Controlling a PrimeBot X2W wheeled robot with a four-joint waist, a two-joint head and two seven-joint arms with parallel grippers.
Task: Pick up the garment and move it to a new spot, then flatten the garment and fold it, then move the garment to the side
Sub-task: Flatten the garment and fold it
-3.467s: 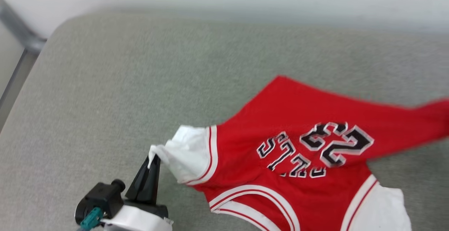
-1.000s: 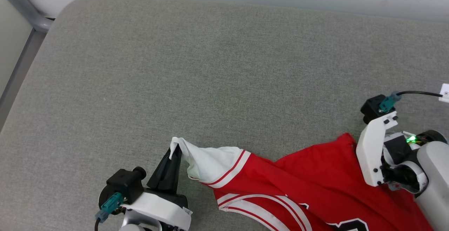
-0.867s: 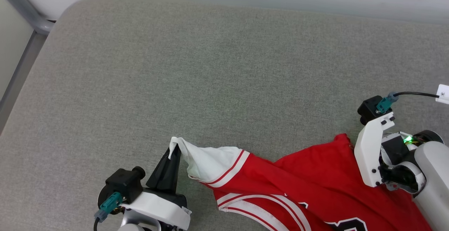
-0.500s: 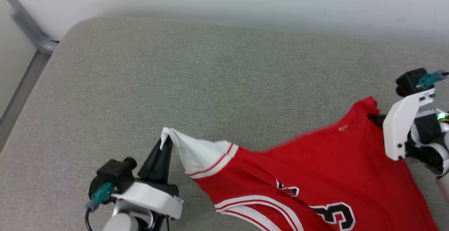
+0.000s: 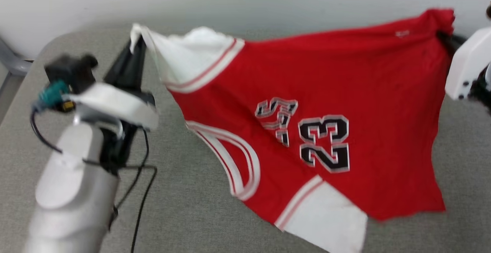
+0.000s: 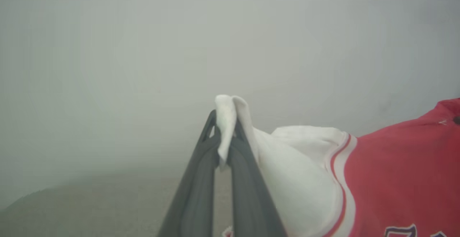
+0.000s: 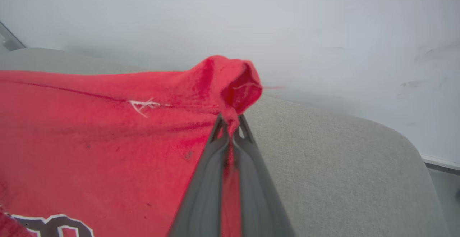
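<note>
Hanging lifted off cushion [image 5: 191, 214] now: garment [image 5: 307, 84], clamped by left tool [image 6: 224, 121], right tool [image 7: 231, 121].

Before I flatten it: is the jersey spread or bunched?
Spread: the garment hangs stretched between the left claw and right claw, number showing.

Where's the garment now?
The garment is held up over the grey cushion, spread across the head view: left gripper pinches its white sleeve, right gripper its red corner.
</note>
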